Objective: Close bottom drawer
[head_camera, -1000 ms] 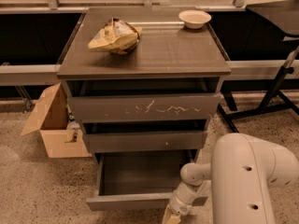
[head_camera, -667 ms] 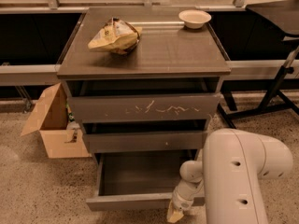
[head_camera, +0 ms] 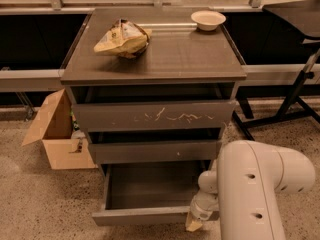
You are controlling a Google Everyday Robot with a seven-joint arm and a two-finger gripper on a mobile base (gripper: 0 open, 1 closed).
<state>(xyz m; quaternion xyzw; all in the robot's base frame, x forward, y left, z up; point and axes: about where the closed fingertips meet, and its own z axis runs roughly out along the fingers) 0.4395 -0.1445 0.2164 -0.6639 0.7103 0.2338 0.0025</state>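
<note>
Standing well out of the cabinet [head_camera: 155, 64], the bottom drawer [head_camera: 142, 216] is open in the camera view, the only view supplied. Its shallow box looks bare inside, and its slim front sits forward of the two fronts above. The middle drawer [head_camera: 155, 151] and the scratched top drawer [head_camera: 150, 116] each show a dark gap above them and appear slightly ajar. Neither is part of the task.

The gripper [head_camera: 194, 224] is low at the right end of the bottom drawer's front. Its pale tip is touching or just beside that front edge; which of the two cannot be settled. Whether it is open or closed cannot be told. The white arm [head_camera: 260, 191] fills the lower right corner and hides the drawer's right side.

On the cabinet top lie a crumpled bag [head_camera: 122, 36] and a bowl [head_camera: 208, 19], well apart. A cardboard box [head_camera: 55, 134] stands on the floor to the left of the cabinet as viewed.

Assessment: the approach looks complete, but the closing is not yet done. Judging by how far the drawer stands out, the whole inward push is left to do.
</note>
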